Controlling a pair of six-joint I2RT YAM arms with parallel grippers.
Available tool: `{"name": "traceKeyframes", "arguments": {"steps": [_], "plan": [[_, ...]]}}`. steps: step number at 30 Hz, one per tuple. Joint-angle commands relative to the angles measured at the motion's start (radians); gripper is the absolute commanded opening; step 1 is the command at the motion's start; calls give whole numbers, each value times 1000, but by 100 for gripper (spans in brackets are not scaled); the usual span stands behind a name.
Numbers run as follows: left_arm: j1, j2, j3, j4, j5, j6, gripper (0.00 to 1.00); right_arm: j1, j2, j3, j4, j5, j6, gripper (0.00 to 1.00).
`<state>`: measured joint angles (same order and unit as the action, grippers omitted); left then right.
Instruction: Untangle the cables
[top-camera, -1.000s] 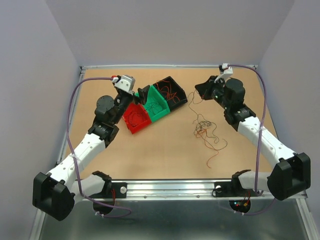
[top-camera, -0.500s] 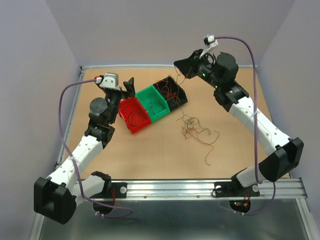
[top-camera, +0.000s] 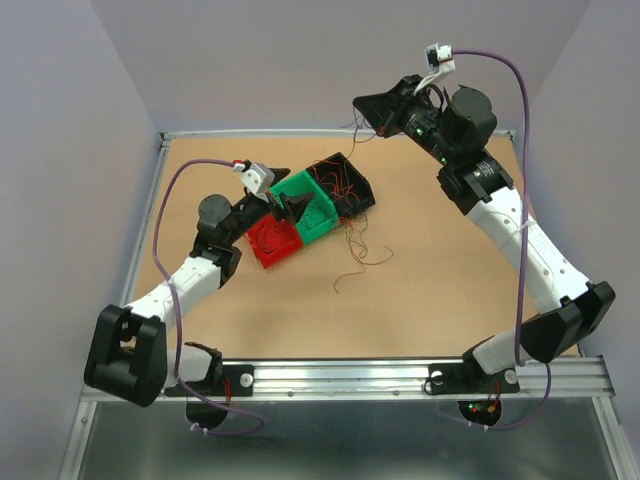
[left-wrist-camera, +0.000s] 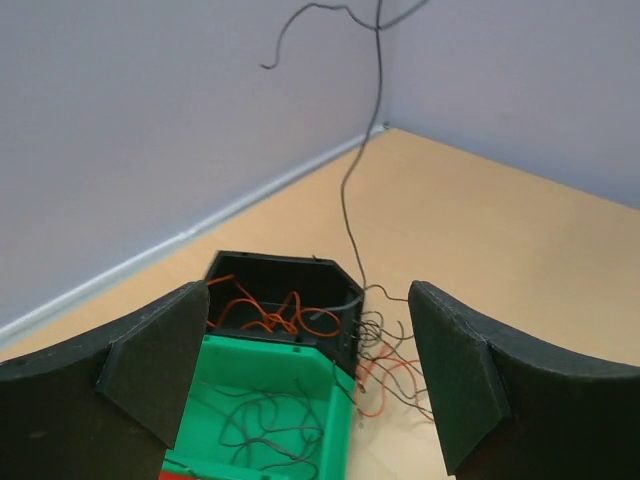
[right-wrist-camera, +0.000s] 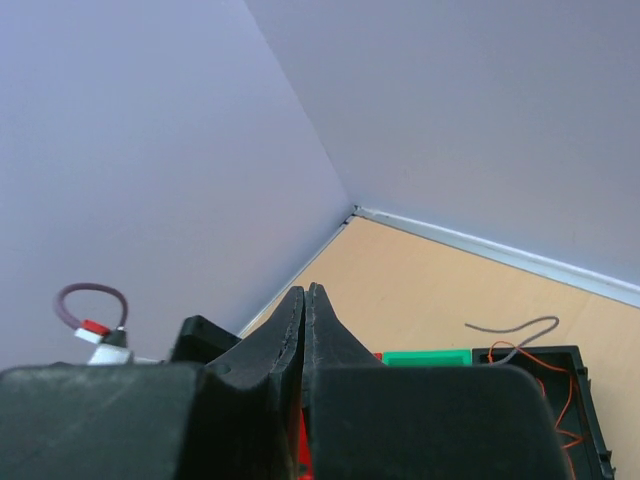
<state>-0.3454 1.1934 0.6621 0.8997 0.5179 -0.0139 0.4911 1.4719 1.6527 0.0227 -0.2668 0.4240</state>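
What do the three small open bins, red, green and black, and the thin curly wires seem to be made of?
Red bin, green bin and black bin: probably moulded plastic, matte, with even colour and crisp rims. Thin curly wires: likely plastic-coated flexible wire; they hold loose curls and one hangs limp. The core cannot be seen.

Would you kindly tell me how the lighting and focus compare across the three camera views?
Top external view: soft, even light, faint shadows; the thin curly wires on the tan table are barely resolved. Left wrist view: wires and green plastic bin crisp, the left gripper's black fingers slightly soft. Right wrist view: the right gripper's shut black fingers loom large.
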Motion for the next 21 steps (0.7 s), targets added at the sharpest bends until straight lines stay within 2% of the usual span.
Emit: {"name": "traceKeyframes", "arguments": {"steps": [1,7,15,17,20,21], "plan": [[-32,96,14,202,154,-44,94,1,-64,67,-6,11,33,1],[-174,259,97,197,73,34,94,1,-107,99,-20,11,58,1],[-299,507,321,105,15,65,93,1,-218,85,-60,50,59,1],[-302,550,391,73,17,58,88,1,-243,76,-64,66,55,1],[-325,641,468,-68,47,83,69,1,-289,81,-81,101,41,1],[-325,655,472,-82,42,83,67,3,-298,88,-81,116,36,1]]}}
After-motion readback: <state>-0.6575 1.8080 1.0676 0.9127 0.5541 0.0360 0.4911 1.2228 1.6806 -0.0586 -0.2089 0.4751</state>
